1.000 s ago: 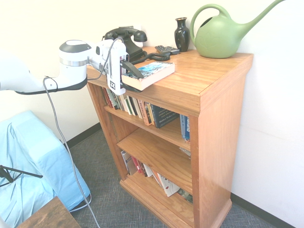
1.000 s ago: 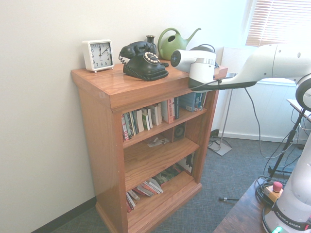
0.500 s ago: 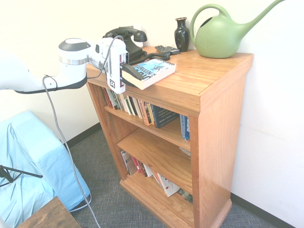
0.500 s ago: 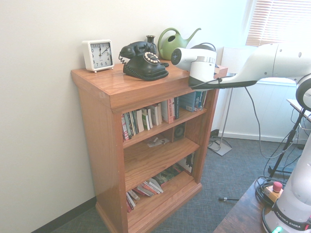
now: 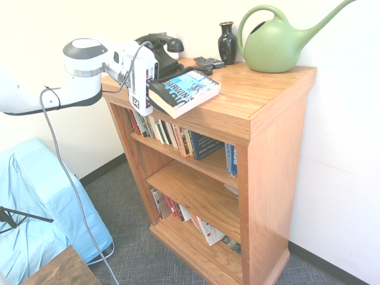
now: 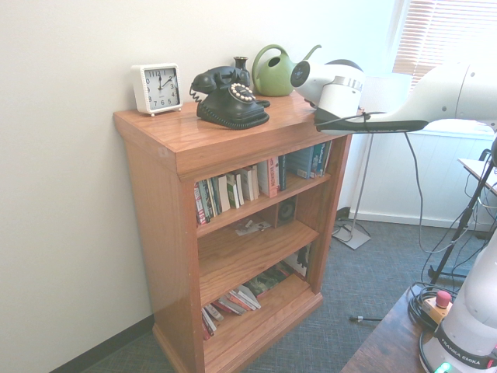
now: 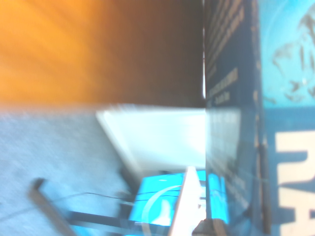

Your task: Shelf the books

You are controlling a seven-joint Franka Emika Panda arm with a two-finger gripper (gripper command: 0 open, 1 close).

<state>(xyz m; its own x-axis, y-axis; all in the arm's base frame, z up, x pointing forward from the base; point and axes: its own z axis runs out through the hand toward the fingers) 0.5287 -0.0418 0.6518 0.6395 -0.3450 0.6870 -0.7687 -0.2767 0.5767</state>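
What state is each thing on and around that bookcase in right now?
End effector: shut on the book.
Book: gripped by one end, tilted, cover up, above the bookcase top.
Bookcase: upright, shelves partly filled.
Telephone: handset on cradle.
Watering can: upright.
Vase: upright.
Clock: standing.

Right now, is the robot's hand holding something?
Gripper: shut on the book, tipping its near end up off the bookcase top.

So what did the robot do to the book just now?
The jaws closed on the book and the gripper lifted its near edge off the bookcase top, tilting it and pulling it slightly toward the arm. The telephone, vase, watering can and shelved books stayed put.
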